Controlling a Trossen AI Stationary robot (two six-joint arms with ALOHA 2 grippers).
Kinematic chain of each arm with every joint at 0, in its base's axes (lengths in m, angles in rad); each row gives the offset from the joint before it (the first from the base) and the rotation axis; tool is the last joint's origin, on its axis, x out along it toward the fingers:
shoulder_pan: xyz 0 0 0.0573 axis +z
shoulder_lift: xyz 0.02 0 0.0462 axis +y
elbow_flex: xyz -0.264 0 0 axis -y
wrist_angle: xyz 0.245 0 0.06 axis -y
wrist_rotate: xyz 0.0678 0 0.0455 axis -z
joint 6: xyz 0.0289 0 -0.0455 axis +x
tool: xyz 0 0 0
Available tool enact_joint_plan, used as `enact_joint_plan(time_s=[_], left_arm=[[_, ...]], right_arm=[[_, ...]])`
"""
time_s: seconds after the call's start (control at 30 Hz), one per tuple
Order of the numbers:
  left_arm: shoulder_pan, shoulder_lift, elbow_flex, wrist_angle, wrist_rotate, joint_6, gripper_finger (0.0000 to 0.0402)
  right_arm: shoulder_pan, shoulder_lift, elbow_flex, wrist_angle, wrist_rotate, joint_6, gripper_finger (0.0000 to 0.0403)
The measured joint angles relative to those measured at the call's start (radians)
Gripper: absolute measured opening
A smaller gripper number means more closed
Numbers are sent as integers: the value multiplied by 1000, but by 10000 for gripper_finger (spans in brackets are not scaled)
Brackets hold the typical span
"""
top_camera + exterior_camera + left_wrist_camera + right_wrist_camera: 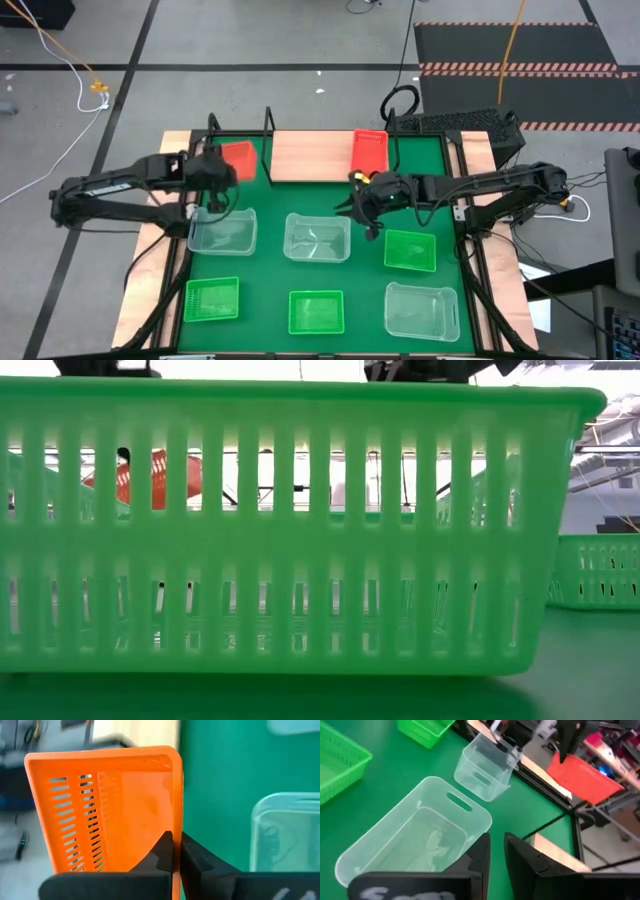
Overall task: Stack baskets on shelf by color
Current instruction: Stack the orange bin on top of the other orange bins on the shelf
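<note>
Two red baskets are in sight, and one of them, the red basket, is pinched by its thin side wall between the fingers of the left gripper. The jaws are closed tight on that wall, one finger inside the bin and the other outside, so the basket hangs tilted from the grip, its open side turned sideways. It is judged to be held by the rim in this way so that it can be lowered upright onto the shelf; beyond the fingertips the pale plank and its black frame can be made out.

A second red basket is already set on the plank, toward its far end from the held one, probably marking where the red stack belongs.

Just ahead of the right gripper a clear basket lies on the green mat, with another clear basket farther off. The right fingers are parted by a narrow gap and nothing is held between them; the arm appears to wait above the mat.
</note>
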Motion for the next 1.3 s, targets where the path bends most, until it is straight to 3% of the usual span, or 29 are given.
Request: enact_joint_plan(time_s=[0.23,0.37,0.5,0.67,0.97,1.1,1.3], left_arm=[[-157,48,112,3,24,63,8],[-222,106,195,6,-31,75,15],[-271,199,271,30,-52,122,8],[-314,358,301,110,17,250,14],[-346,595,361,203,18,457,10],[-346,661,409,245,19,509,22],[-345,717,472,264,72,547,8]], right_arm=[[13,0,0,11,0,-67,47],[13,0,0,8,0,-72,47],[16,-2,0,36,7,-122,48],[24,-21,29,114,59,-147,60],[24,19,230,-216,-103,-77,131],[24,58,251,-251,-103,-91,162],[15,127,250,-293,-69,-106,183]])
